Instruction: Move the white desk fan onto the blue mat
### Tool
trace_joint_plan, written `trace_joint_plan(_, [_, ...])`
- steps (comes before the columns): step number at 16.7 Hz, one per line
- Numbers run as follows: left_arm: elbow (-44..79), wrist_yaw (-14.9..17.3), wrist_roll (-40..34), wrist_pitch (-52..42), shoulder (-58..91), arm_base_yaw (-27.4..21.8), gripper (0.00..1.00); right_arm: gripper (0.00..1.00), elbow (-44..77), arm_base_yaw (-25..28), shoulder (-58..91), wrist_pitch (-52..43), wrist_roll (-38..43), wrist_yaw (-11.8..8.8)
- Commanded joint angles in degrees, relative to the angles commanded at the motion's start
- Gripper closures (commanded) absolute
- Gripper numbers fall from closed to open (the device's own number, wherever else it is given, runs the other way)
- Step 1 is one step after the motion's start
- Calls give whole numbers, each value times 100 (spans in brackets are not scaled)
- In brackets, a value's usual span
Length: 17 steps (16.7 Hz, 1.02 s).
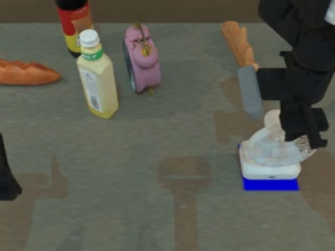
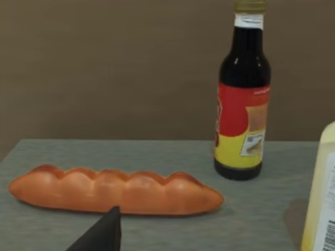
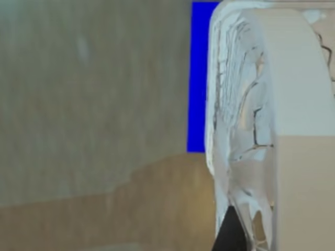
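Lower right of the top view: white desk fan [image 1: 272, 151] sits on the blue mat [image 1: 270, 184], base covering most of it, blue strip showing along the near edge. My right gripper [image 1: 303, 137] is at the grille's right side; I cannot tell whether its fingers are spread or pinching. Left arm [image 1: 6, 178] parked at left edge. Knife [image 1: 246, 68] lies just above the fan.

From our right wrist camera, the white desk fan [image 3: 293, 104] fills one side of the view, its translucent round grille [image 3: 235, 120] close up and edge-on. A strip of the blue mat [image 3: 199, 78] shows just beside the grille, lying flat on the grey-and-tan table [image 3: 89, 130]. One dark tip of our fingers [image 3: 229, 235] pokes in against the grille's rim.
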Motion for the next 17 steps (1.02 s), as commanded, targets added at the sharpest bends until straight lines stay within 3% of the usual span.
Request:
trace_joint_plan(12, [0,0,0,0,0,0,0,2,0,0,0,0,0,0])
trace_joint_plan(17, [0,0,0,0,0,0,0,0,0,0,0,0,0,0])
